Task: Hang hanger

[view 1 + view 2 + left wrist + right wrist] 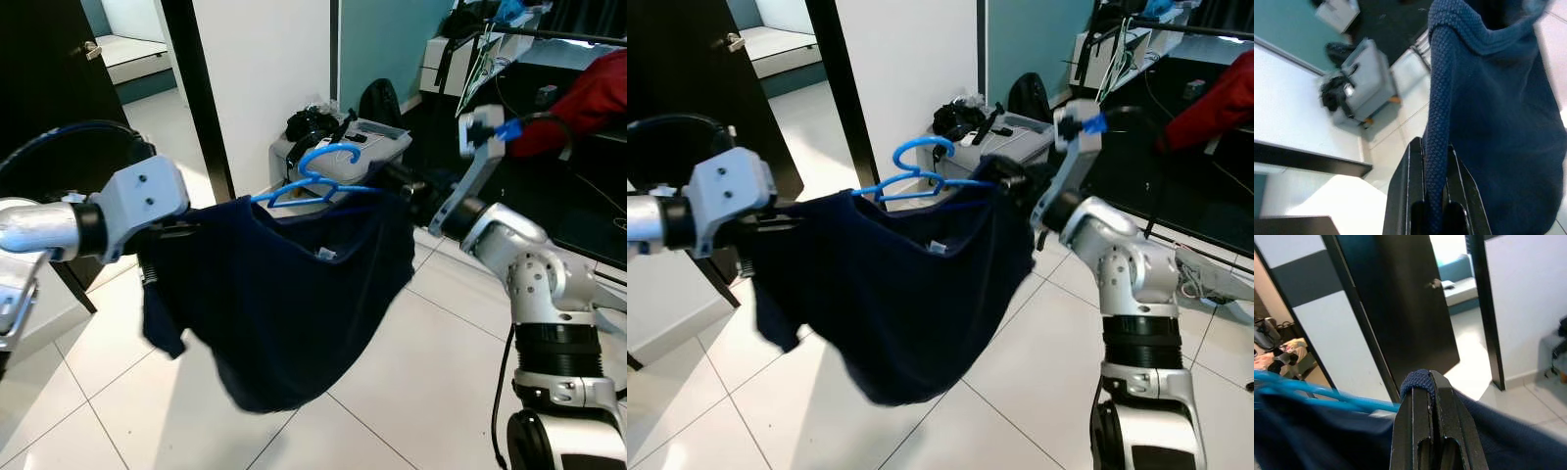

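Note:
A dark navy shirt (284,294) hangs stretched between my two grippers, sagging toward the floor. A blue plastic hanger (318,176) sits in its neck, hook up, its arms running under the fabric. My left gripper (1432,147) is shut on one edge of the shirt (1488,112) on the left side. My right gripper (1430,382) is shut on a fold of the shirt's (1508,431) shoulder, with the blue hanger (1327,399) arm just beside it. In the eye views the right gripper (397,186) is at the upper right corner of the cloth.
A grey case (377,142) with black gear stands on the tile floor behind the shirt. A dark door (49,88) is at the left, a white wall ahead. A rail with a red garment (588,93) is at the far right.

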You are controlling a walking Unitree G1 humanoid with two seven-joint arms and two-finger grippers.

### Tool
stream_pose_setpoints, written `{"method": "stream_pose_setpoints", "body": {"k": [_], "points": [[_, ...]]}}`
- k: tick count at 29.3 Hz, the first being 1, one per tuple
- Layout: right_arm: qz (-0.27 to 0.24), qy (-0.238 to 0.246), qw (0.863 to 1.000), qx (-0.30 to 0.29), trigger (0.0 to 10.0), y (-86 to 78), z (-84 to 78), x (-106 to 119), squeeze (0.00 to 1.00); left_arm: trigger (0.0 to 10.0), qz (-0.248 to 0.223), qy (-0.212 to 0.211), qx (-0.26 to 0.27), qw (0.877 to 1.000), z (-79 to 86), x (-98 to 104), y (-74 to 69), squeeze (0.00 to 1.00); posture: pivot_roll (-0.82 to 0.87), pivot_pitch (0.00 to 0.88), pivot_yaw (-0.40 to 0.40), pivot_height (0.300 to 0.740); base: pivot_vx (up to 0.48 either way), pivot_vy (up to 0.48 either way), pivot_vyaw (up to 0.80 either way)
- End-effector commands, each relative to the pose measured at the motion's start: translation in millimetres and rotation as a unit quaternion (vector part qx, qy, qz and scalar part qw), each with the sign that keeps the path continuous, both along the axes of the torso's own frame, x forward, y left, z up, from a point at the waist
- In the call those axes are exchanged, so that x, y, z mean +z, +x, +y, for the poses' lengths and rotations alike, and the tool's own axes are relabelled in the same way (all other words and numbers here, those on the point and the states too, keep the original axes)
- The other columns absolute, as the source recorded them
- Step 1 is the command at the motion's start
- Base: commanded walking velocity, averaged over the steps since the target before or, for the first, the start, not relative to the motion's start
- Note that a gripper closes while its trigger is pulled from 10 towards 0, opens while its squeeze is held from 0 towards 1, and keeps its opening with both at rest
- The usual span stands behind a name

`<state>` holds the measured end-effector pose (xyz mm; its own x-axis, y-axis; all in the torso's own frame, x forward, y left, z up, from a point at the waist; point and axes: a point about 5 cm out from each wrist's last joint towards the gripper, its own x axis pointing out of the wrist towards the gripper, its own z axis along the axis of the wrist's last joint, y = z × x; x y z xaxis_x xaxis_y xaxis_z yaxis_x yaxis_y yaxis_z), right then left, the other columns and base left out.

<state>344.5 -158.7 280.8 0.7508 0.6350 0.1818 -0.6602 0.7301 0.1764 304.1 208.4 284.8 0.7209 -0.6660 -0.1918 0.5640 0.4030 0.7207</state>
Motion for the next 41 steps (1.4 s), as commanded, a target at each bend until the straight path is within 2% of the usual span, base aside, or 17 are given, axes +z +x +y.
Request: {"method": "stream_pose_setpoints", "body": {"k": [1,12,13,14,17,19,20,24,31,32,33,34,35,38,39,40,41], "points": [[-0.013,0.006,1.0,0.012,0.0,-2.6,5.7,9.2,0.0,10.0,-0.001,-0.01,0.033,0.999,2.1,-3.6,5.8,0.0,-0.05,0.0,0.053,0.74,0.0,0.0,0.0],[0.009,-0.015,0.999,0.032,0.2,-8.1,18.0,-0.5,0.0,10.0,-0.001,-0.069,0.126,0.99,7.0,-15.7,18.4,0.0,-0.06,0.0,0.051,0.74,0.0,0.0,0.0],[0.018,-0.024,0.999,0.033,8.4,-8.8,20.0,-4.9,0.0,10.0,0.0,-0.077,0.136,0.988,5.9,-17.2,19.8,0.0,-0.06,0.0,0.051,0.74,0.0,0.0,0.0],[0.056,-0.055,0.997,0.025,10.0,-7.4,24.4,-23.1,0.0,10.0,0.005,-0.11,0.147,0.983,1.2,-21.5,21.2,0.0,-0.06,0.0,0.05,0.74,0.0,0.0,0.0],[0.101,-0.094,0.99,0.012,10.0,-6.8,29.9,-46.9,0.0,10.0,0.014,-0.162,0.161,0.974,-6.6,-28.4,22.2,0.0,-0.06,0.0,0.05,0.74,0.0,0.0,0.0],[0.108,-0.089,0.99,0.013,10.0,-7.4,33.5,-53.3,0.03,10.0,0.019,-0.187,0.161,0.969,-14.3,-33.8,21.2,0.0,-0.06,0.0,0.049,0.74,0.0,0.0,0.0],[0.104,-0.057,0.993,0.016,10.0,-7.7,35.3,-51.7,1.0,10.0,0.022,-0.202,0.158,0.966,-19.5,-36.9,20.0,0.0,-0.06,0.0,0.049,0.74,0.0,0.0,0.0],[0.082,0.0,0.996,0.035,10.0,-8.3,33.4,-41.9,1.0,10.0,0.039,-0.237,0.149,0.959,-31.8,-45.3,17.6,0.0,-0.06,0.0,0.045,0.74,0.0,0.0,0.0],[0.071,0.005,0.997,0.034,10.0,-10.2,21.9,-43.6,1.0,10.0,0.048,-0.282,0.166,0.944,-33.2,-52.9,18.7,0.0,-0.06,0.0,0.04,0.74,0.0,0.0,0.0],[0.078,0.001,0.997,-0.02,10.0,-6.9,1.3,-54.8,1.0,10.0,0.07,-0.345,0.211,0.912,-26.5,-74.5,18.9,0.0,-0.06,0.0,0.04,0.74,0.0,0.0,0.0],[0.078,0.001,0.997,-0.02,10.0,-6.9,1.3,-54.8,1.0,10.0,0.07,-0.345,0.211,0.912,-26.5,-74.5,18.9,0.0,-0.06,0.0,0.04,0.74,0.0,0.0,0.0],[0.084,-0.005,0.995,-0.047,10.0,-5.1,-7.3,-60.6,1.0,10.0,0.079,-0.364,0.231,0.899,-23.6,-84.8,18.7,0.0,-0.07,0.0,0.033,0.74,0.0,0.0,0.0],[0.1,-0.01,0.992,-0.074,10.0,-4.4,-15.4,-71.5,0.04,10.0,0.087,-0.376,0.254,0.887,-20.5,-99.5,16.8,0.0,-0.07,0.0,0.033,0.74,0.0,0.0,0.0],[0.11,-0.014,0.99,-0.088,10.0,-4.5,-19.7,-78.7,0.04,10.0,0.09,-0.38,0.267,0.881,-18.9,-108.2,15.2,0.0,-0.07,0.0,0.033,0.74,0.0,0.0,0.0],[0.137,-0.022,0.984,-0.11,10.0,-5.0,-27.5,-95.1,0.0,10.0,0.1,-0.39,0.289,0.868,-15.3,-124.5,11.5,0.0,-0.08,0.0,0.029,0.74,0.0,0.0,0.0],[0.137,-0.022,0.984,-0.11,10.0,-5.0,-27.5,-95.1,0.0,10.0,0.1,-0.39,0.289,0.868,-15.3,-124.5,11.5,0.0,-0.08,0.0,0.029,0.74,0.0,0.0,0.0],[0.176,-0.037,0.971,-0.16,10.0,-7.2,-43.9,-123.8,0.0,10.0,0.127,-0.433,0.307,0.838,-11.0,-143.9,3.6,0.0,-0.09,0.0,0.019,0.74,0.0,0.0,-0.8]]}}
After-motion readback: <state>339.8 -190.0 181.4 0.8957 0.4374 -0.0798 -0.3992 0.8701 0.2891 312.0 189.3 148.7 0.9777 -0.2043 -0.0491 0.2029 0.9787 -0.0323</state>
